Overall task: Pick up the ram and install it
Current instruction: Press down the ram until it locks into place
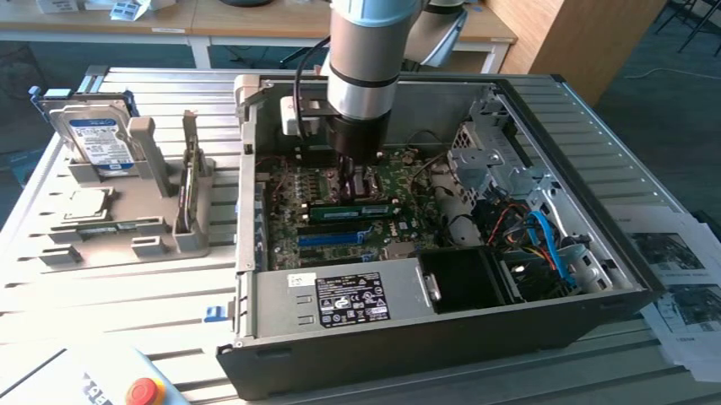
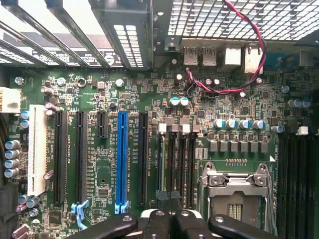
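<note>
Pale wooden desks (image 1: 169, 21) stand behind, over dark blue-grey floor (image 1: 664, 67).

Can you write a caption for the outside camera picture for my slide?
Robot arm's pincer reaches down inside the open computer case.

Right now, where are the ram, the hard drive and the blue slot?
ram (image 1: 351, 211): exterior view, on its pale label strip, lying inside the case.
hard drive (image 1: 98, 142): exterior view, on its blue-white label, upright in the grey holder.
blue slot (image 2: 121, 157): wrist view, middle of the long blue connector.
</note>
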`<act>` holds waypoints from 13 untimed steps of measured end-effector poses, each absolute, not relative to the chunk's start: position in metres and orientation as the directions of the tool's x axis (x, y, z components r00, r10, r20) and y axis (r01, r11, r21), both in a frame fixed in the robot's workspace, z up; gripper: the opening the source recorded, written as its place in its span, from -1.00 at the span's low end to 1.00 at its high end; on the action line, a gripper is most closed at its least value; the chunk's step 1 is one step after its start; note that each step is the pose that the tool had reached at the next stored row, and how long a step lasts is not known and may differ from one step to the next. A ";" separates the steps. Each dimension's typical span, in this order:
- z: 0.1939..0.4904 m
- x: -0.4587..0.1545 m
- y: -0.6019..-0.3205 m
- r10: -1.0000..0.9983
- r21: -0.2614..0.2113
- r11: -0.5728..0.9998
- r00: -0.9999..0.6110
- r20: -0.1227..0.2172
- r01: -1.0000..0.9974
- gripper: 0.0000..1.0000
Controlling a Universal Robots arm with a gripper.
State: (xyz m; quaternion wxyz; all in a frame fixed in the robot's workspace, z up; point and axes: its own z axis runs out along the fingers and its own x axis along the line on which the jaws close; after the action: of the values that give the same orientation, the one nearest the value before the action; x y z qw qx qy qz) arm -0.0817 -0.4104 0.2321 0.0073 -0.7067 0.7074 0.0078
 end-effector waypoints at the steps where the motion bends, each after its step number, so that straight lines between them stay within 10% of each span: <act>1: 0.232 -0.082 -0.411 -1.000 0.001 0.001 -0.001 -0.021 -1.000 -0.80; 13: 0.230 -0.079 -0.411 -1.000 0.001 0.001 -0.001 -0.021 -1.000 -0.80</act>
State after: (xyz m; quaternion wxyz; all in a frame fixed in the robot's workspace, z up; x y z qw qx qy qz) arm -0.0791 -0.4115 0.2302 0.0073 -0.7066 0.7075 0.0077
